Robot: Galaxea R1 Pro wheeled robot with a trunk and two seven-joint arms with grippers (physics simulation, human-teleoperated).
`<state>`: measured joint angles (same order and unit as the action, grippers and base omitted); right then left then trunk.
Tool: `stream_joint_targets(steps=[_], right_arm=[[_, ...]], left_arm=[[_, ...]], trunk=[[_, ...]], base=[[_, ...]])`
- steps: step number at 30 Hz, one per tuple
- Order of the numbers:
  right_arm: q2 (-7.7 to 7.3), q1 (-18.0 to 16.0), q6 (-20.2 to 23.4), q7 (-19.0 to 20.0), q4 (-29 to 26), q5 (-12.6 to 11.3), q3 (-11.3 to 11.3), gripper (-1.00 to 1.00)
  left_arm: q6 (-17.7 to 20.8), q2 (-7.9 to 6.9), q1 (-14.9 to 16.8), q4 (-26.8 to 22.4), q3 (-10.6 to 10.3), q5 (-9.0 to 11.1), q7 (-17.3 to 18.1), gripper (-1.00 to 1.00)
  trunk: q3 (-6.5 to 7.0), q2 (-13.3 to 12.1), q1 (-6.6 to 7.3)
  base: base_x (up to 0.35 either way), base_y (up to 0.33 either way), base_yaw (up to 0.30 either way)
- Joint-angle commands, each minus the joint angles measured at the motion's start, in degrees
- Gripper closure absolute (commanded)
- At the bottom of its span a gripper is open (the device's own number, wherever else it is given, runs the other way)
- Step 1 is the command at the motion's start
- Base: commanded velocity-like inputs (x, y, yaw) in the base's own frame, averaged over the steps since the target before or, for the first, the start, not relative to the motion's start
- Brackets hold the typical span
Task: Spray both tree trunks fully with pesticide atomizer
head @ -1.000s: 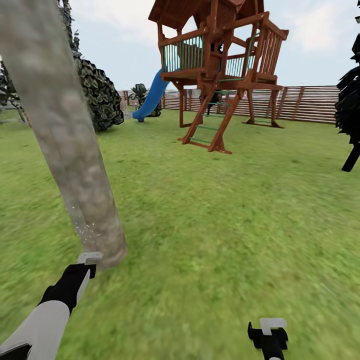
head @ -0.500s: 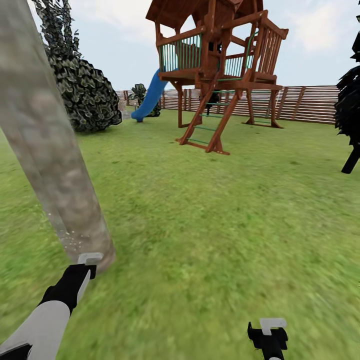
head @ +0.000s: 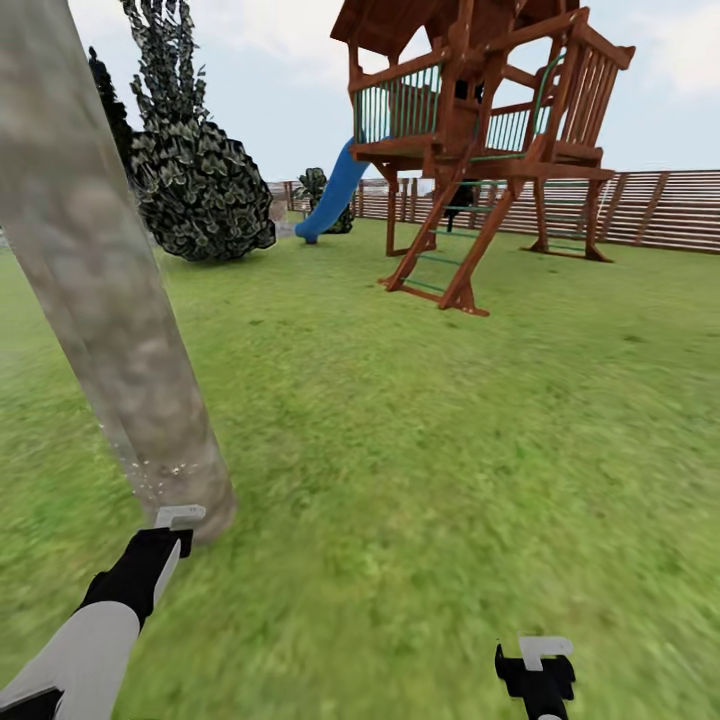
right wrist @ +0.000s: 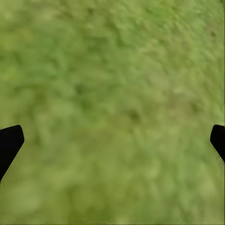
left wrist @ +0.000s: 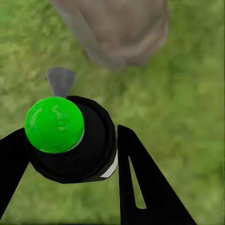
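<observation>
Blurry grass [head: 450, 450], mottled cylindrical trunk [head: 110, 300]; left tool [left wrist: 70, 154] pinching round atomizer [left wrist: 70, 140], right tool [right wrist: 112, 140] spread

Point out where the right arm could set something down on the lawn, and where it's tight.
Bare grass runs from the tree trunk to the play tower, and lies under the open right gripper. It's tight at the trunk's foot, where the left gripper holds the atomizer.
</observation>
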<state>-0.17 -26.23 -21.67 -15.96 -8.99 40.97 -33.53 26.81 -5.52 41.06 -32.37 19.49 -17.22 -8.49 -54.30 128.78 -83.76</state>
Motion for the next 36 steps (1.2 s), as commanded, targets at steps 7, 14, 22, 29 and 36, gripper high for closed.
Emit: stream_joint_targets(steps=[7, 14, 22, 29, 36], right_arm=[[-0.01, -0.05, -0.22, -0.22, 0.03, 0.6, -0.41, -1.0], [-0.01, -0.05, -0.22, -0.21, 0.03, 0.6, -0.4, -1.0], [-0.03, -0.05, -0.22, -0.21, 0.03, 0.56, -0.46, -1.0], [-0.1, -0.05, -0.22, -0.3, -0.06, 0.51, -0.48, -1.0], [-0.18, -0.05, -0.22, -0.25, -0.06, 0.6, -0.48, -1.0]], left_arm=[[0.26, -0.37, 0.0, -0.25, 0.02, -0.2, -0.05, 1.0], [0.17, 0.01, 0.02, 0.11, 0.1, -0.18, 0.05, 1.0], [0.17, -0.02, 0.0, -0.01, 0.11, -0.18, 0.07, 1.0], [0.41, 2.26, 3.13, -1.31, -0.47, -0.27, 0.76, 1.0], [1.17, -0.89, 10.73, -1.8, -1.55, -0.73, 8.52, 1.0]], trunk=[[-0.05, 0.02, -0.01], [-0.05, 0.02, -0.01], [-0.05, 0.02, -0.01], [-0.05, 0.02, -0.01], [-0.05, 0.02, -0.01]], base=[[0.157, -0.236, 0.277], [0.157, -0.235, 0.277], [0.085, -0.076, 0.277], [0.0, 0.0, 0.23], [0.0, 0.0, 0.006]])
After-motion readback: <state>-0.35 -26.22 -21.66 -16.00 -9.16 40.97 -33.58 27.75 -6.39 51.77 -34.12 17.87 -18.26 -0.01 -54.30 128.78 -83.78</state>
